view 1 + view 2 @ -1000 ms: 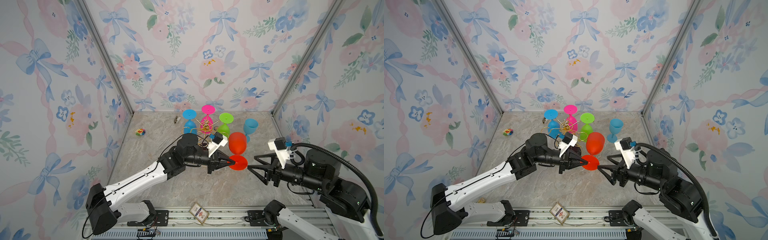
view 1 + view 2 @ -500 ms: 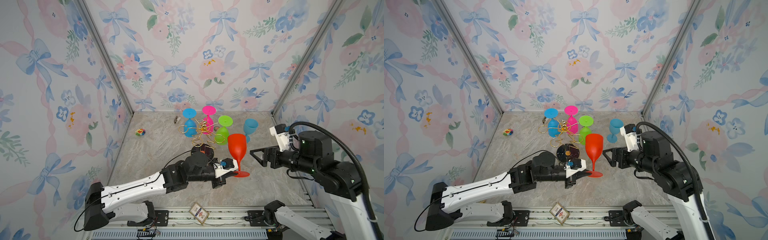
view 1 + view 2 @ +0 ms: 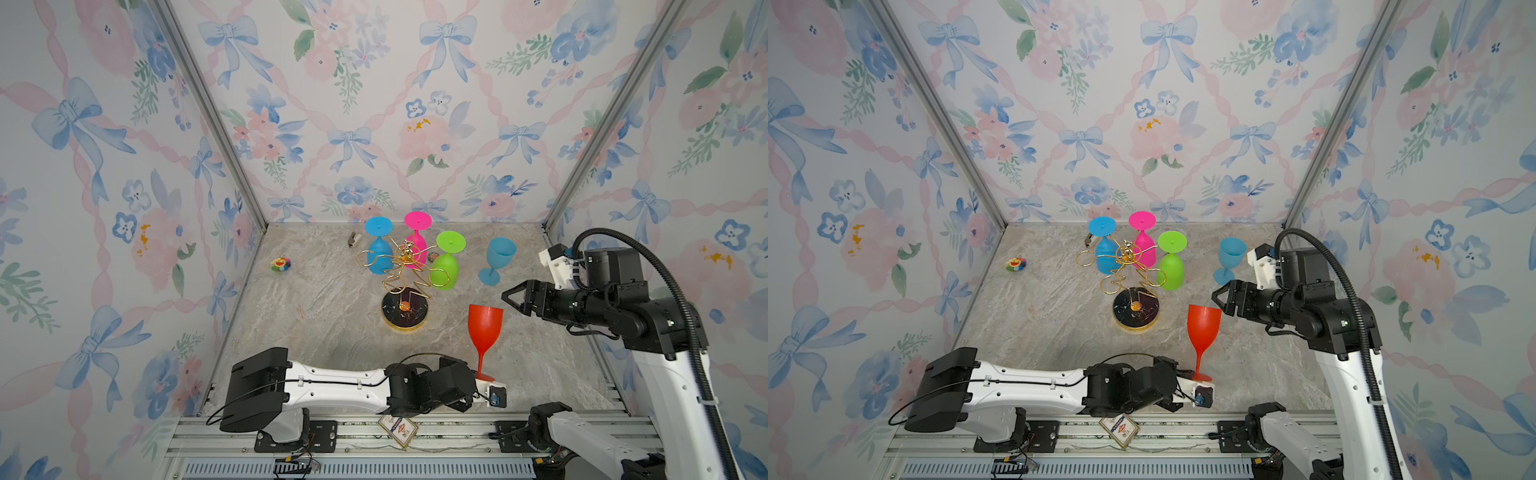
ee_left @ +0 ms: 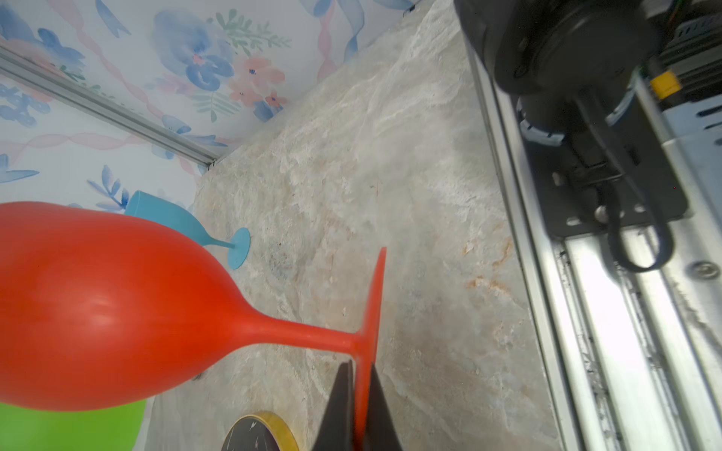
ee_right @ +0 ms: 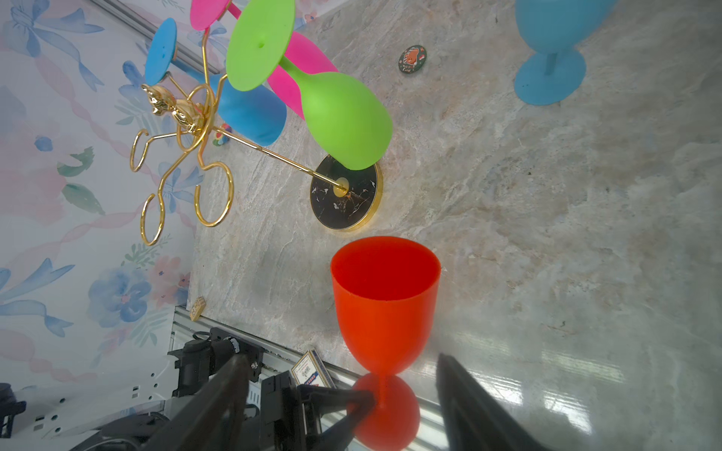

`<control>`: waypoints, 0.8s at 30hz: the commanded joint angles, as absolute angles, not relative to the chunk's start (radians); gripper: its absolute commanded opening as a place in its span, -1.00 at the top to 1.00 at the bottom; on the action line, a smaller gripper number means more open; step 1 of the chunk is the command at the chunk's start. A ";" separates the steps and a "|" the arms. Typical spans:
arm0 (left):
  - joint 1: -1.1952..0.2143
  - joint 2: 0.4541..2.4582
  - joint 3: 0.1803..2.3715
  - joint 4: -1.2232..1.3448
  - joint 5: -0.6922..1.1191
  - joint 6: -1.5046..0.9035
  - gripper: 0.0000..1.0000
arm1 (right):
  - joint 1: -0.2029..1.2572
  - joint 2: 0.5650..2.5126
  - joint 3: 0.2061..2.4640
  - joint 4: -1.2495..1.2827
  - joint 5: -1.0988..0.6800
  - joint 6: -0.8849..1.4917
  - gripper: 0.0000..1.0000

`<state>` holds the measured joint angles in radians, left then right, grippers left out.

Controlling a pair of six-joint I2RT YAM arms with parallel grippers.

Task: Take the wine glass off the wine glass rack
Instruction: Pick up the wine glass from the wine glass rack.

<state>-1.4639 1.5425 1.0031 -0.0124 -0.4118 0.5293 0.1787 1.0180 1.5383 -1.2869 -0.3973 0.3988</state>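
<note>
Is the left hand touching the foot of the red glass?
Touching. The left wrist view shows the left hand with both fingers pinching the flat foot of the red glass, with no gap.

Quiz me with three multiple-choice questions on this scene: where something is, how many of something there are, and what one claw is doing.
1. Where is the red wine glass?
A. Hanging on the wine glass rack
B. Upright above the table, nearer the robot than the rack
C. Lying by the back wall

2. How many glasses hang upside down on the rack?
A. One
B. Five
C. Three

3. What is the left gripper doing?
A. Pinching the red glass's foot
B. Open, touching nothing
C. Gripping a gold wire arm

Answers:
1 B: both top views show it held upright above the table.
2 C: the blue glass, pink glass and green glass hang there.
3 A: the left wrist view shows it closed on the foot's edge.
</note>
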 commanded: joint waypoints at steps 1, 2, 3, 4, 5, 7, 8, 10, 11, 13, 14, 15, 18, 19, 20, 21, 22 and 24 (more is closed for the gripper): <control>-1.463 1.538 1.023 0.011 -0.624 0.591 1.00 | 0.158 1.030 1.551 -1.385 -0.399 0.416 -0.52; -1.466 1.538 1.020 0.023 -0.651 0.598 1.00 | 0.153 1.032 1.551 -1.397 -0.400 0.417 -0.51; -1.469 1.539 1.014 0.038 -0.681 0.615 1.00 | 0.145 1.033 1.547 -1.406 -0.402 0.424 -0.51; -1.474 1.541 1.010 0.050 -0.708 0.634 1.00 | 0.137 1.034 1.539 -1.408 -0.412 0.433 -0.50; -1.477 1.542 1.007 0.059 -0.729 0.646 1.00 | 0.132 1.034 1.532 -1.411 -0.422 0.439 -0.49; -1.483 1.539 1.005 0.072 -0.762 0.667 1.00 | 0.124 1.043 1.521 -1.415 -0.449 0.456 -0.49; -1.488 1.536 1.001 0.083 -0.777 0.679 1.00 | 0.123 1.048 1.522 -1.417 -0.461 0.463 -0.48; -1.497 1.530 0.990 0.109 -0.815 0.719 1.00 | 0.116 1.067 1.539 -1.429 -0.478 0.471 -0.48; -1.499 1.529 0.984 0.117 -0.836 0.739 1.00 | 0.115 1.076 1.552 -1.436 -0.483 0.475 -0.48; -1.503 1.538 0.978 0.134 -0.890 0.788 1.00 | 0.113 1.099 1.583 -1.453 -0.493 0.483 -0.47; -1.503 1.544 0.977 0.135 -0.911 0.808 1.00 | 0.114 1.109 1.596 -1.461 -0.499 0.486 -0.45; -1.505 1.551 0.973 0.141 -0.933 0.833 1.00 | 0.113 1.121 1.605 -1.470 -0.502 0.493 -0.43; -1.506 1.561 0.955 0.179 -0.970 0.894 1.00 | 0.110 1.147 1.622 -1.489 -0.521 0.514 -0.37; -1.507 1.562 0.949 0.188 -0.977 0.908 1.00 | 0.103 1.157 1.634 -1.494 -0.534 0.519 -0.34; -1.508 1.566 0.944 0.193 -0.985 0.918 1.00 | 0.097 1.164 1.646 -1.497 -0.544 0.526 -0.33; -1.509 1.573 0.937 0.201 -0.998 0.930 1.00 | 0.090 1.172 1.662 -1.498 -0.556 0.534 -0.32; -1.511 1.579 0.931 0.209 -1.009 0.945 1.00 | 0.085 1.180 1.676 -1.496 -0.569 0.541 -0.32; -1.513 1.587 0.916 0.227 -1.024 0.969 1.00 | 0.081 1.197 1.695 -1.488 -0.595 0.557 -0.32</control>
